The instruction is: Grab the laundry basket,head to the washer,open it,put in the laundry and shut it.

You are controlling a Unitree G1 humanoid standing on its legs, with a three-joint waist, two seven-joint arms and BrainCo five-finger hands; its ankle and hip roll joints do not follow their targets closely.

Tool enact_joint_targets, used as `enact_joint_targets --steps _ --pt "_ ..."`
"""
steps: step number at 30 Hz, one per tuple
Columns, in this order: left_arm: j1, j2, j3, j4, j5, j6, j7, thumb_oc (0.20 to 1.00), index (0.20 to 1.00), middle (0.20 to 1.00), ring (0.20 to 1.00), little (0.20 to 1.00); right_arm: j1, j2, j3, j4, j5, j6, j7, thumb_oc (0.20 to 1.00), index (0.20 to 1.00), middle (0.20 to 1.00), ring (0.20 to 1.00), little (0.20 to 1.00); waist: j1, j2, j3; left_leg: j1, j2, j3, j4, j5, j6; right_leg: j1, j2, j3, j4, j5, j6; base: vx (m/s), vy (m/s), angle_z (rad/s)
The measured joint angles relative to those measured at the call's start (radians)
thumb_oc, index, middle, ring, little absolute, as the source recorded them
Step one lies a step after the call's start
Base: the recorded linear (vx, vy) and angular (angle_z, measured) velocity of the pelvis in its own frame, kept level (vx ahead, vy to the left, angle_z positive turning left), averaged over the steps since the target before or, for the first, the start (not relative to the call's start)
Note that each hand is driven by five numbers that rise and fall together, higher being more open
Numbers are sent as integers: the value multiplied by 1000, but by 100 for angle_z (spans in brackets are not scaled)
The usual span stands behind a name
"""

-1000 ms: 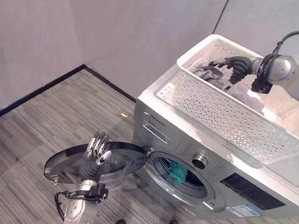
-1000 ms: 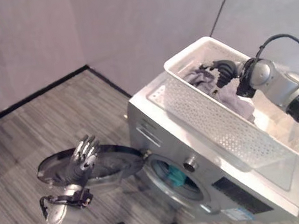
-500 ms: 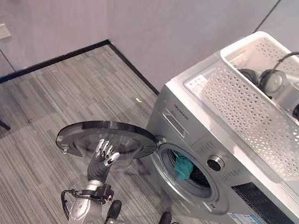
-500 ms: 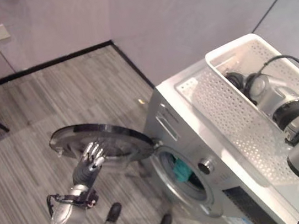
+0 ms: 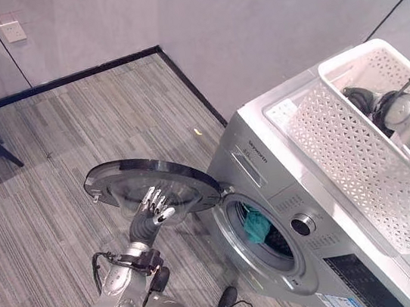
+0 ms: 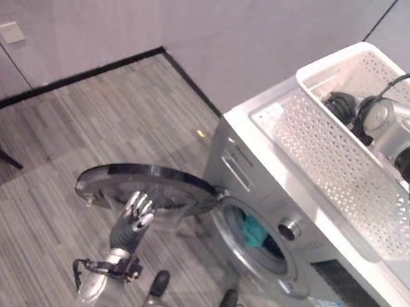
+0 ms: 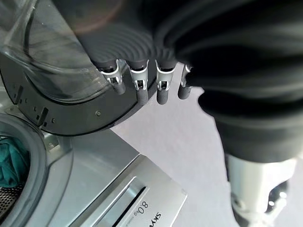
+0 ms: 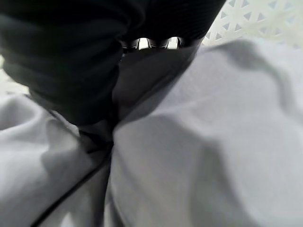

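Right wrist view: the right hand (image 8: 90, 61) is buried in grey laundry (image 8: 199, 142) inside the basket (image 5: 358, 155) (grip cannot be told). The left hand (image 5: 151, 213), fingers straight, is held beside the open door (image 5: 152, 185). Cloth may be snagged on the rim when lifted.

- The right hand (image 6: 339, 104) reaches into the white perforated plastic laundry basket (image 5: 358, 158) at the upper right of the frame; its fingers are buried in pale grey cloth (image 8: 199, 142), so their grip cannot be told.
- The basket's near end runs off the right edge.
- The silver front-loading washer (image 5: 269, 175) is cut off at the lower right.
- A teal garment (image 5: 257, 225) in the drum is mostly hidden by the door ring.
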Motion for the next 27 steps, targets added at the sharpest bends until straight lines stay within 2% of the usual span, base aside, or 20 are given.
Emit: enact_joint_targets --steps 3,10,18,24,27 --pt "-8 0 0 0 0 0 0 1000 1000 1000 1000 1000 -15 15 0 19 -2 -1 -9 200 200 200 200 200 -2 4 1 1 0 4 1 0 0 0 0 3 0 1 -1 -5 13 -2" --pt "-8 4 7 0 3 2 7 1000 1000 1000 1000 1000 -92 115 -10 128 -21 -1 -62 200 200 200 200 200 -22 8 -7 15 0 22 1 0 1 3 -2 26 0 7 -4 -2 5 -7" --pt "-6 3 18 0 5 8 14 1000 1000 1000 1000 1000 -112 114 -17 183 5 -2 -109 200 200 200 200 200 -26 30 -18 18 1 25 1 2 3 5 -1 30 1 13 -5 3 2 0" --pt "5 2 88 1 11 13 17 1000 1000 1000 1000 1000 -309 107 -17 257 71 1 -188 200 200 200 200 200 -75 43 -23 57 1 53 -10 1 4 25 -5 56 1 16 -5 27 8 -11" --pt "-13 2 89 4 11 18 17 1000 1000 1000 1000 1000 -393 89 -15 311 76 -5 -234 200 200 200 200 200 -78 47 -27 75 3 54 -17 2 4 40 -4 56 0 16 -5 30 4 -2"
